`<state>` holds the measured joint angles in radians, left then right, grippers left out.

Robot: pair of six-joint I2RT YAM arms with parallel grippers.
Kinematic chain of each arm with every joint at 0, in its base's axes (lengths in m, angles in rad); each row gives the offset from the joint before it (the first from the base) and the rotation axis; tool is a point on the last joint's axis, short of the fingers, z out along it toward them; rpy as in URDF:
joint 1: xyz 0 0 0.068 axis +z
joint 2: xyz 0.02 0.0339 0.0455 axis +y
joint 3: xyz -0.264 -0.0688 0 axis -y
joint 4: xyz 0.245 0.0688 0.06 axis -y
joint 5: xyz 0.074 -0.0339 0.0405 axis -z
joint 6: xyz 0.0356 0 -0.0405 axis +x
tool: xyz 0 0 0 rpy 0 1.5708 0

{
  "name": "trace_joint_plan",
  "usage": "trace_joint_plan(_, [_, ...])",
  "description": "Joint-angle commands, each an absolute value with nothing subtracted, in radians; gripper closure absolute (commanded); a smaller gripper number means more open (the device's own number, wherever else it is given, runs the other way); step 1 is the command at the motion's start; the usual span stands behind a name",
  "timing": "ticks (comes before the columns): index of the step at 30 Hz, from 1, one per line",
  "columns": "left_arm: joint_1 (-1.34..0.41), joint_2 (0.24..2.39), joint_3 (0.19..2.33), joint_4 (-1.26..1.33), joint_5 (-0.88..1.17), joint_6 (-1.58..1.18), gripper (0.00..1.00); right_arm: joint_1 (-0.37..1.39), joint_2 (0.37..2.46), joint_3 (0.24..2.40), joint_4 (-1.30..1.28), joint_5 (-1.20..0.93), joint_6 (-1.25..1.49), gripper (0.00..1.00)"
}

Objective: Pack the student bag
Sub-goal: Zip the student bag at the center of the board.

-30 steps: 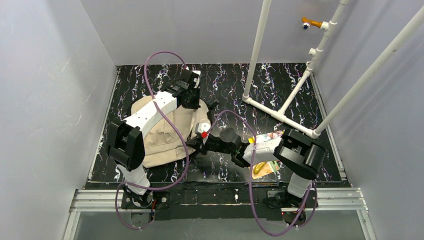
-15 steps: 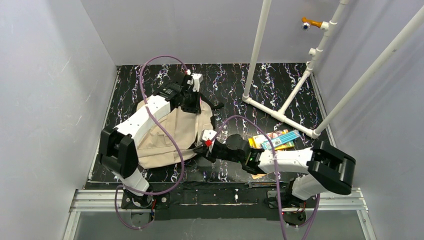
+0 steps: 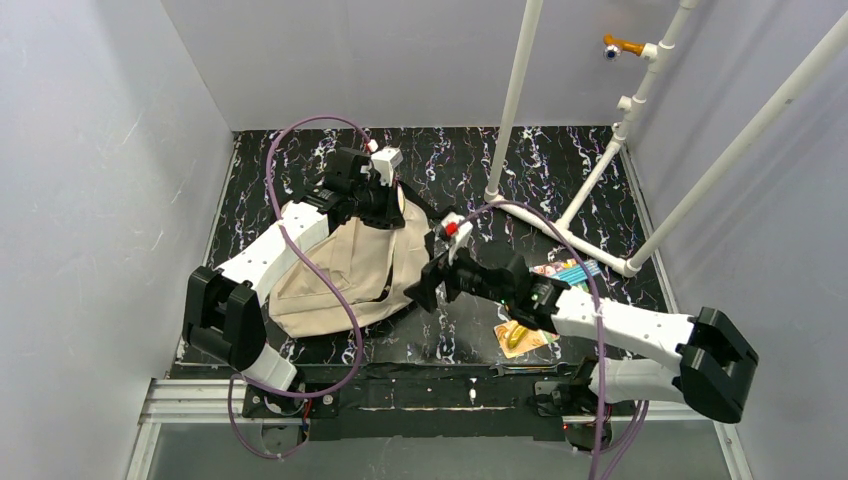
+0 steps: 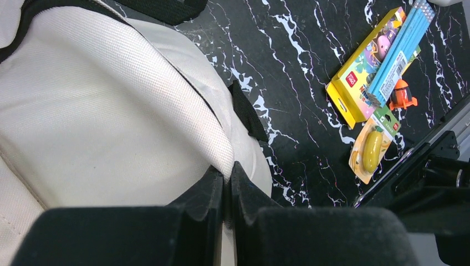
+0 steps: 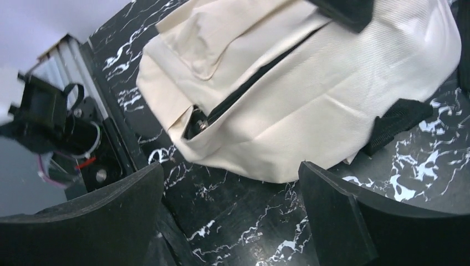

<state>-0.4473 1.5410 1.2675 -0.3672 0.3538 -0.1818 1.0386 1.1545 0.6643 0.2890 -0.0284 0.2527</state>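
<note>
1. Student bag [image 3: 340, 275] lay slumped on the left half of the black marbled table [image 3: 560, 165], in front of the left arm, and was by far the biggest loose thing there. Its beige cloth sagged and creased, so it looked soft, light and probably near empty. It would likely fold and drag rather than lift as one piece, though the coarse weave seemed easy to grip.
2. The left gripper [image 4: 227, 172] was pinched tight on a fold of the bag's cloth at its far right edge, just beside a black webbing tab [image 4: 246, 111]. A hold on that seam looked sound for steadying the bag or raising its mouth.
3. The right gripper [image 5: 231, 166] had its jaws spread wide with nothing between them. It hung over the table off the bag's near edge, not touching the cloth.
4. A dark zip line [image 5: 260, 75] ran across the front panel, with a small metal pull [image 5: 198, 124] at its lower end. How far it was open could not be told. The pull or the hem beside it seemed the best places to take hold, since loose mid-panel cloth would only bunch.
5. The supplies lay well apart to the right. They were a yellow box [image 4: 360, 77] with a blue pencil pack [image 4: 402, 44] across it, a carded yellow item [image 4: 371, 149], and a small orange piece [image 4: 402, 95] too small to identify.
</note>
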Motion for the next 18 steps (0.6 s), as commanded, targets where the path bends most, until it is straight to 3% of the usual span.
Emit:
trace_joint_plan(1, [-0.453, 1.451, 1.285, -0.318, 0.405, -0.196, 1.0, 1.006, 1.26, 0.816, 0.184, -0.057, 0.489, 0.02])
trace_joint_plan(3, [-0.453, 1.456, 1.288, -0.324, 0.425, -0.217, 1.0, 1.005, 1.327, 0.87, 0.178, -0.077, 0.544, 0.02])
trace_joint_plan(7, [-0.454, 1.471, 1.288, -0.334, 0.404, -0.257, 1.0, 1.008, 1.406, 0.929, 0.18, -0.083, 0.582, 0.18])
trace_joint_plan(14, [-0.473, 1.498, 1.344, -0.384, 0.379, -0.261, 1.0, 1.013, 1.428, 0.924, 0.207, 0.053, 0.592, 0.18])
trace_joint_plan(18, [-0.48, 1.496, 1.348, -0.415, 0.349, -0.295, 0.97, 1.019, 1.486, 0.974, 0.2, 0.093, 0.641, 0.24])
